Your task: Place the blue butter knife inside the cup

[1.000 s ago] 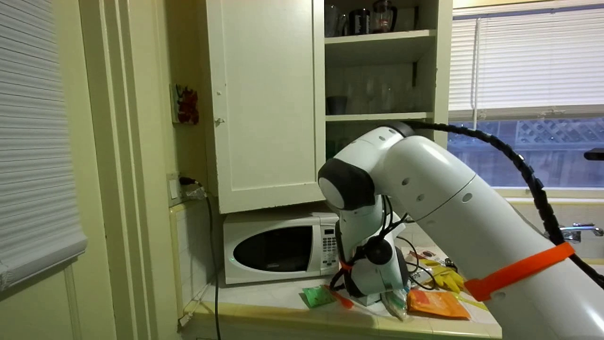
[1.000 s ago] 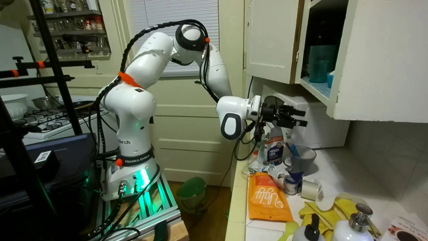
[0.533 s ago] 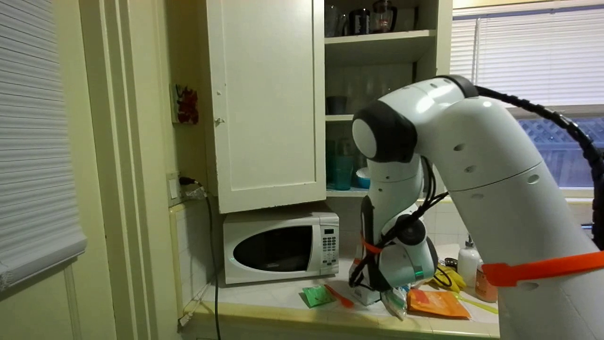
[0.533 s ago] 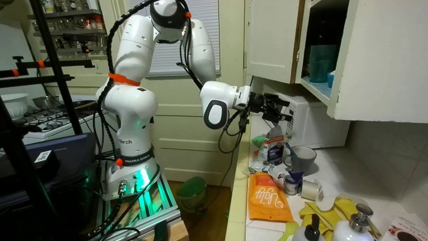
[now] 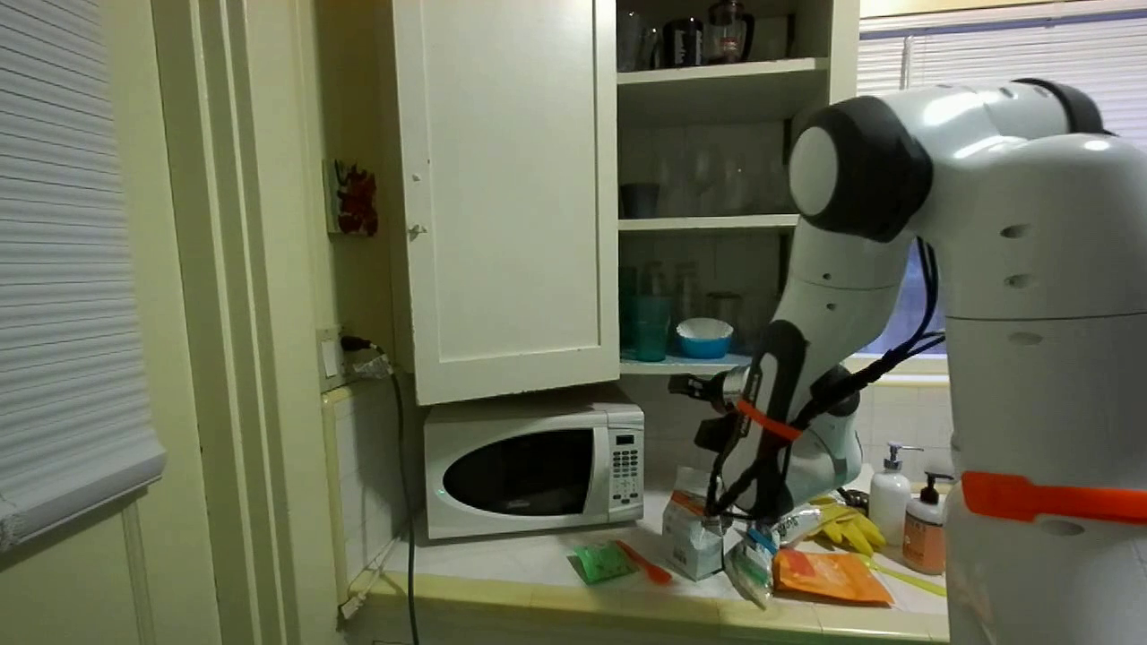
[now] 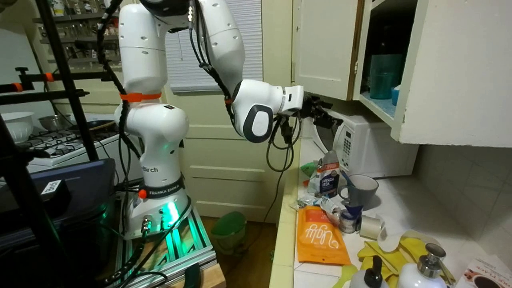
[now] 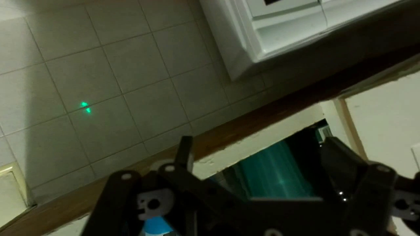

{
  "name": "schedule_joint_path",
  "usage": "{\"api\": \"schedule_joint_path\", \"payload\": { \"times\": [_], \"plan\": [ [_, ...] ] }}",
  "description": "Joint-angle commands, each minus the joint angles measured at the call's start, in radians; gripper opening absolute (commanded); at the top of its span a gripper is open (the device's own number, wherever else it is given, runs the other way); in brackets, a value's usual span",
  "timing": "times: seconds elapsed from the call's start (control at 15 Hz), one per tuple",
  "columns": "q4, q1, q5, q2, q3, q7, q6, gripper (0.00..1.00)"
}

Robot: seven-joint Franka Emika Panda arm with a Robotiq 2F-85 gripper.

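The grey cup [image 6: 364,194] stands upright on the white counter in an exterior view, its handle toward the counter's front edge. The blue butter knife [image 6: 347,178] leans tilted over the cup's rim on the handle side; its lower end seems to be inside the cup. My gripper [image 6: 335,113] is open and empty, well above the cup and to its left in that view. It also shows in an exterior view [image 5: 694,412], where the arm hides the cup. In the wrist view the two fingers [image 7: 259,149] are wide apart with nothing between them.
A coffee bag [image 6: 329,178] stands beside the cup. An orange pouch [image 6: 322,236] and yellow gloves [image 6: 394,256] lie along the counter. The microwave [image 5: 529,470] stands behind. The open cabinet holds a teal glass [image 5: 651,327] and a blue bowl [image 5: 705,339]; its lower edge [image 7: 262,139] is near my gripper.
The arm has risen and drawn back from the cup, carrying the open gripper up and away. The blue knife stays at the cup and looks slimmer than a second ago.
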State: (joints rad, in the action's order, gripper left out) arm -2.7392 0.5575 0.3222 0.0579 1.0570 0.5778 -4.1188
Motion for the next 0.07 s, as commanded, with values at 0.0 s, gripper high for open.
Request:
{"api": "schedule_joint_path", "payload": {
  "times": [0.0],
  "plan": [
    [0.000,-0.001,-0.003,-0.005,0.000,-0.005,0.000,1.00]
  ]
}}
